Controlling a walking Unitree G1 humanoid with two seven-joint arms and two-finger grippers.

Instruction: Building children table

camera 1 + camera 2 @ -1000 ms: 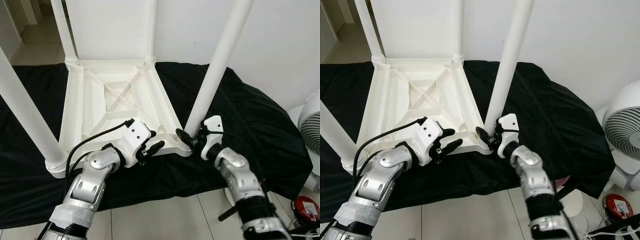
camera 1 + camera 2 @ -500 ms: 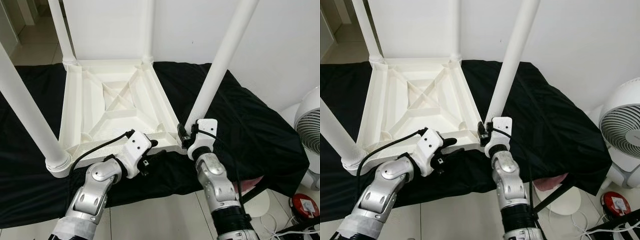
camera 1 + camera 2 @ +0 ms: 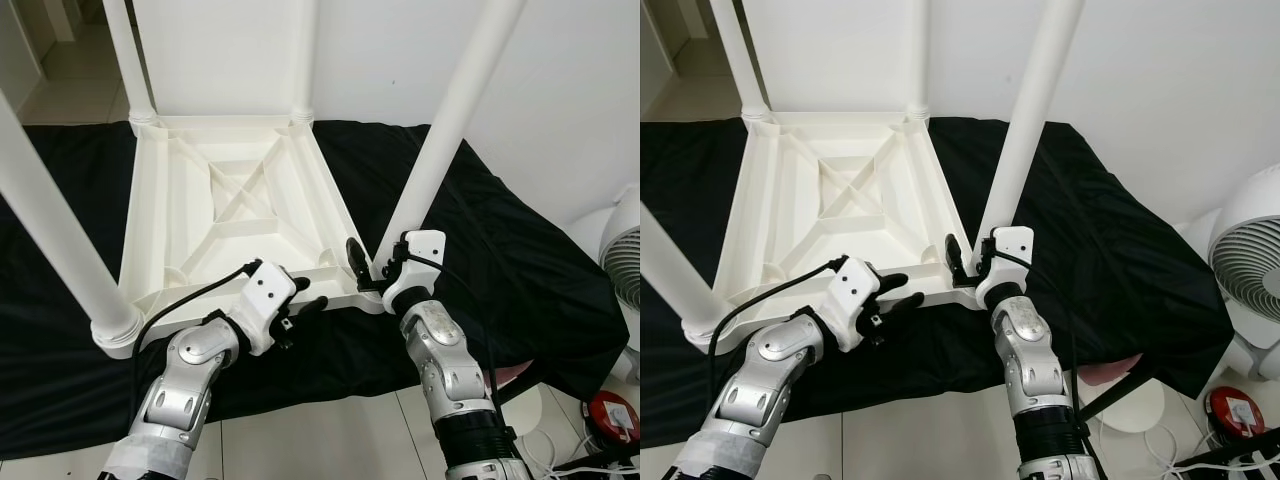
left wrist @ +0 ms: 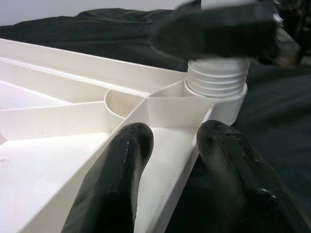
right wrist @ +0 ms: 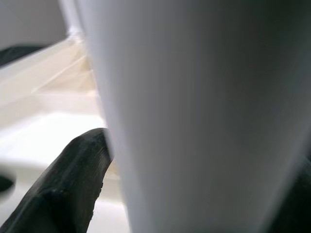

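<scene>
A white plastic children's table [image 3: 160,215] lies upside down on a black cloth, with a leg standing up at each corner. My right gripper [image 3: 378,272] is open around the base of the near-right leg [image 3: 450,130], just above the corner socket. In the right wrist view that leg [image 5: 194,116] sits between the fingers [image 5: 68,189]. My left gripper [image 3: 300,300] straddles the table's front rim beside that corner. One finger [image 4: 121,170] lies inside the rim, the other outside. The leg's threaded end [image 4: 216,80] sits in the corner socket.
The black cloth [image 3: 520,250] covers a low surface against a white wall. A white fan [image 3: 1250,260] stands on the floor at the right, with a red object [image 3: 612,418] and cables below it. The other legs rise at the near left [image 3: 50,220] and at the back [image 3: 125,60].
My right forearm has swung in from the right to below the leg, while its gripper stays around the leg's base. The left gripper stays at the front rim. The camera has shifted slightly.
</scene>
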